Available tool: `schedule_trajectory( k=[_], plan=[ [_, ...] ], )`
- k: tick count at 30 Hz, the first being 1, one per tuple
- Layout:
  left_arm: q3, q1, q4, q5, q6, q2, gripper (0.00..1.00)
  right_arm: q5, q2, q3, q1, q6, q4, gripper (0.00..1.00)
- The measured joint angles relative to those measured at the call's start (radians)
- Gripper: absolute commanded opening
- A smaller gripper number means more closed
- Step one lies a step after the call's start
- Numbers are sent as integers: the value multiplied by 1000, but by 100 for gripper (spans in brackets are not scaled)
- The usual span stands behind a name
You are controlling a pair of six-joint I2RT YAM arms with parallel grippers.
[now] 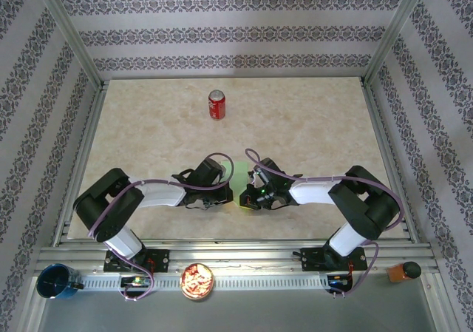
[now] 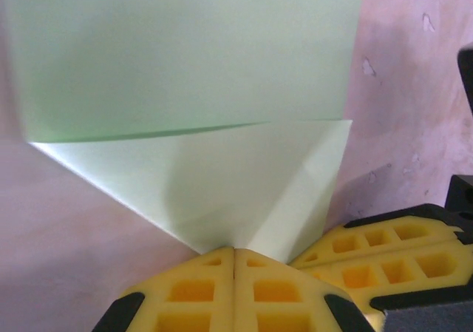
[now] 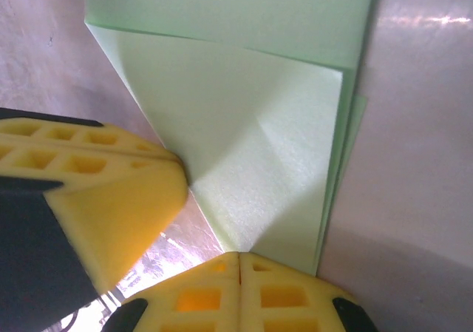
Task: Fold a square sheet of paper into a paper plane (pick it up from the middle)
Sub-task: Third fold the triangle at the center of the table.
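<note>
— 1 folded-in corner shows on the paper [image 2: 185,51], which lies flat on the tabletop [image 1: 310,125] between the arms.
— Tools?
— Left tool [image 2: 234,254] and right tool [image 3: 240,258] are both clenched, tips at its point. Whether they're pinching it, I cannot tell. Most folds remain.
</note>
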Motion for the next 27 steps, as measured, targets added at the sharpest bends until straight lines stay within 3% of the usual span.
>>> schedule_trajectory(
  k=[8, 20, 27],
  plan=[
    [-5, 0, -5, -12, 1, -53, 1, 0, 0, -1, 0, 0, 0, 0],
    [42, 22, 40, 22, -4, 61, 1, 2, 0, -3, 0, -1, 3, 0],
    [-20, 83, 78, 60, -4, 27, 10, 26, 2, -3, 0, -21, 13, 0]
  ],
)
